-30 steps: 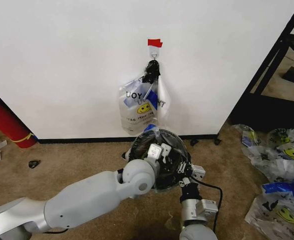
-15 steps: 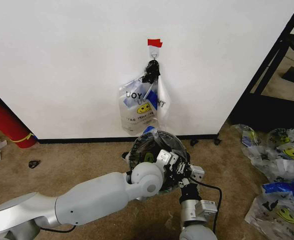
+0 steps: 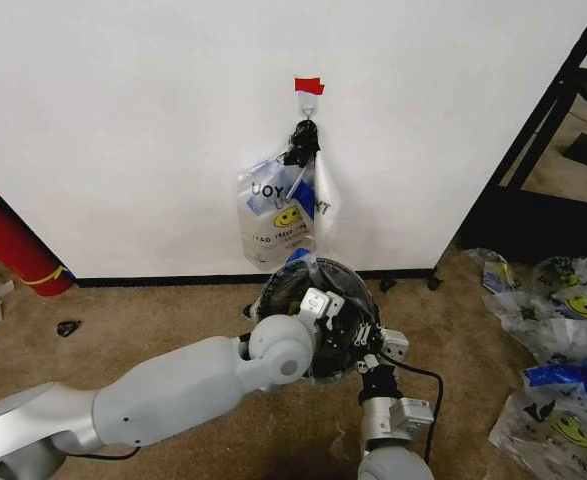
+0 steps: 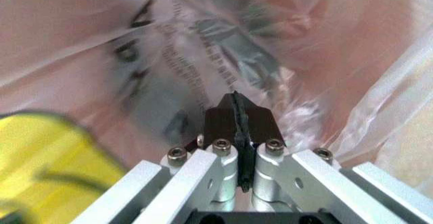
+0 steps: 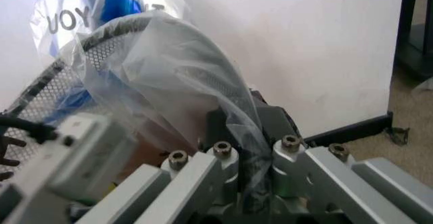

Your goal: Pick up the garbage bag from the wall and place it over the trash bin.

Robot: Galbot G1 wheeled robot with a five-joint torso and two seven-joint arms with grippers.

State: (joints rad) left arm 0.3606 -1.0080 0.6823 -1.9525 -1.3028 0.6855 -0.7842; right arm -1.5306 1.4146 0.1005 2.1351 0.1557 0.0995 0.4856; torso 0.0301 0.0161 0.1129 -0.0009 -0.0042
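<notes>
The garbage bag (image 3: 316,268) lies draped over the small black mesh trash bin (image 3: 271,298), which stands on the carpet below the white wall (image 3: 123,120). My left gripper (image 3: 335,318) reaches down inside the bin. In the left wrist view it (image 4: 236,100) is shut, with the bag's printed film (image 4: 203,41) all around it. My right gripper (image 3: 371,362) sits at the bin's near right rim. There it (image 5: 247,127) is shut on a fold of the garbage bag (image 5: 176,67) beside the mesh (image 5: 50,87).
A thick bunch of bags (image 3: 285,215) hangs from the hook (image 3: 309,108) under red tape (image 3: 309,86). A red cylinder (image 3: 8,245) leans at the left. Loose bags (image 3: 558,370) litter the carpet at the right, near a black shelf frame (image 3: 548,110).
My left arm swung right over the bin half a second ago and has come back left, its gripper still inside the bin. The right gripper has held still.
</notes>
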